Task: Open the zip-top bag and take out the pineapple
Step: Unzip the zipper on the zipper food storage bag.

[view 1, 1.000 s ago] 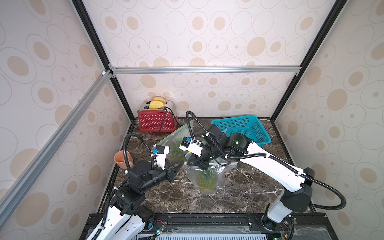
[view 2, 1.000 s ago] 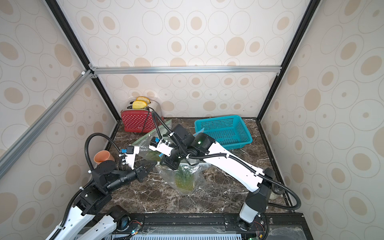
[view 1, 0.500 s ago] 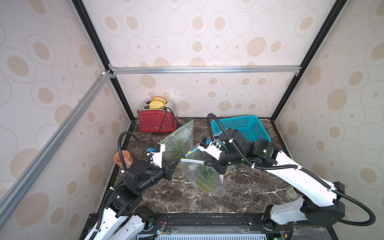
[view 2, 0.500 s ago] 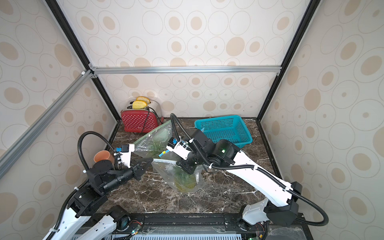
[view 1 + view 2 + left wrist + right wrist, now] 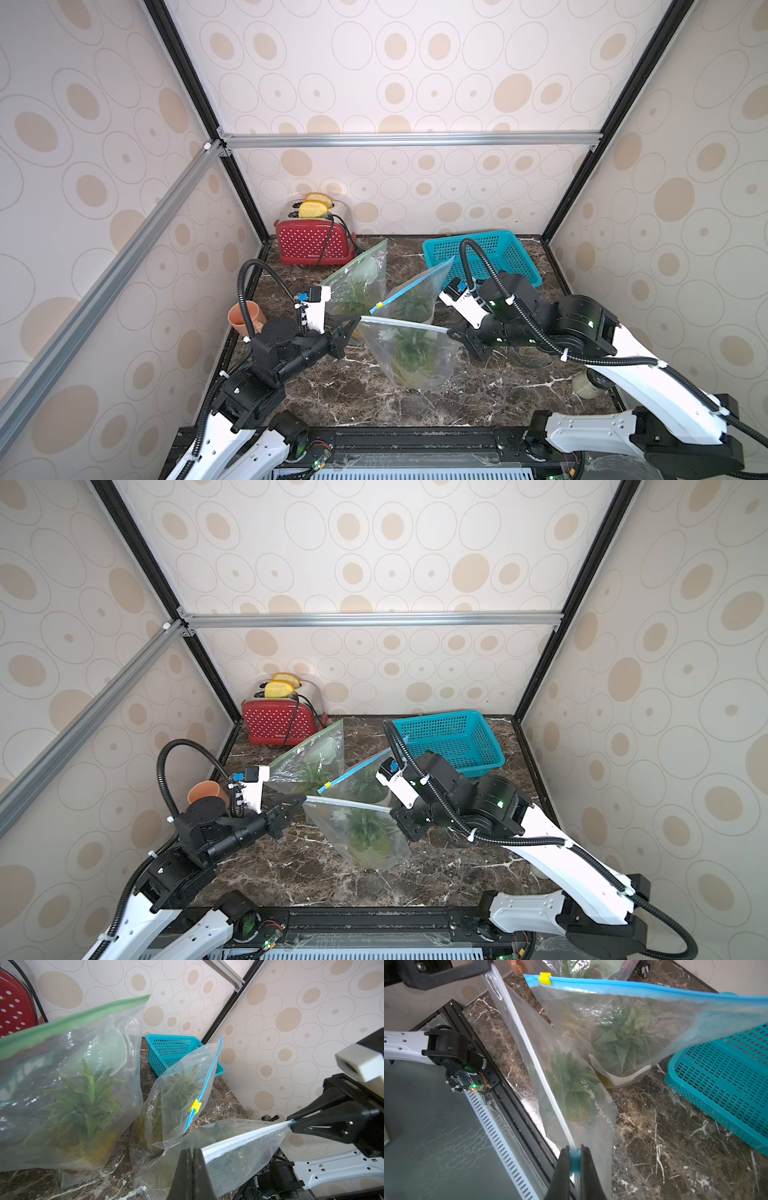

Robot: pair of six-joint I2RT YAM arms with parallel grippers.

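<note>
I see the pineapple (image 5: pixel 409 352) inside the clear zip-top bag (image 5: pixel 436 365), on the middle of the table (image 5: pixel 332 395). My left gripper (image 5: pixel 353 325) is clamped on one end of its zip strip, and my right gripper (image 5: pixel 457 334) on the other. A blue-zipped bag (image 5: pixel 415 297) stands just behind.

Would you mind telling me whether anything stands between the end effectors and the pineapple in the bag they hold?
Yes: the bag itself. Its zip strip is stretched taut between the left end effector and the right end effector, its lips lying together above the pineapple. Nothing else visible intervenes.
</note>
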